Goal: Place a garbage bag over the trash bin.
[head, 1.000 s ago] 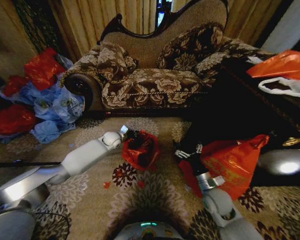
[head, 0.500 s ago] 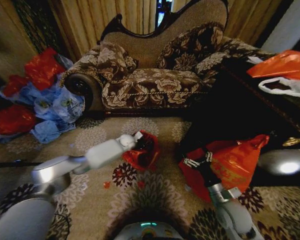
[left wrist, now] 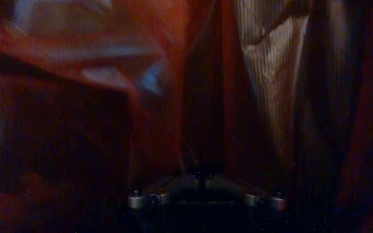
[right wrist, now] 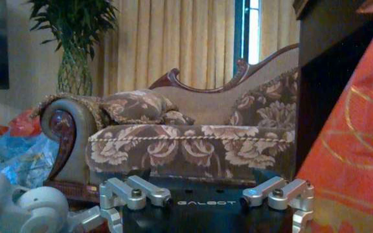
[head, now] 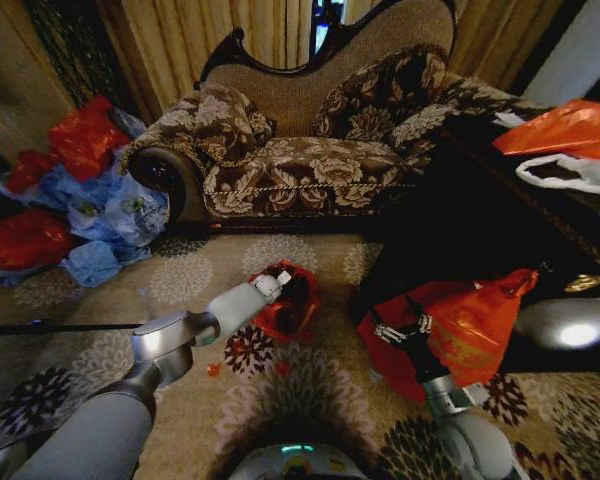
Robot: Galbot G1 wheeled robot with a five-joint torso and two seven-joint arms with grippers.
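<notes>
While the garbage bag [head: 283, 305] already draped the trash bin [head: 292, 292] on the carpet before the sofa [head: 310, 150], the left gripper [head: 278, 281] was sunk into it, its grasp hidden; the mouth apparently still needed settling. The right gripper [head: 400, 328], nearer the robot than the sofa, hung spread and empty.

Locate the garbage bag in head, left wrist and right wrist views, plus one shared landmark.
Head view: the garbage bag sits on the carpet at picture centre, draped on the trash bin, with the left gripper at its rim.
Left wrist view: red folds of the bag close around the camera.
Right wrist view: the bag cannot be made out.
Shared landmark: the sofa, seen from head and right wrist.
</notes>
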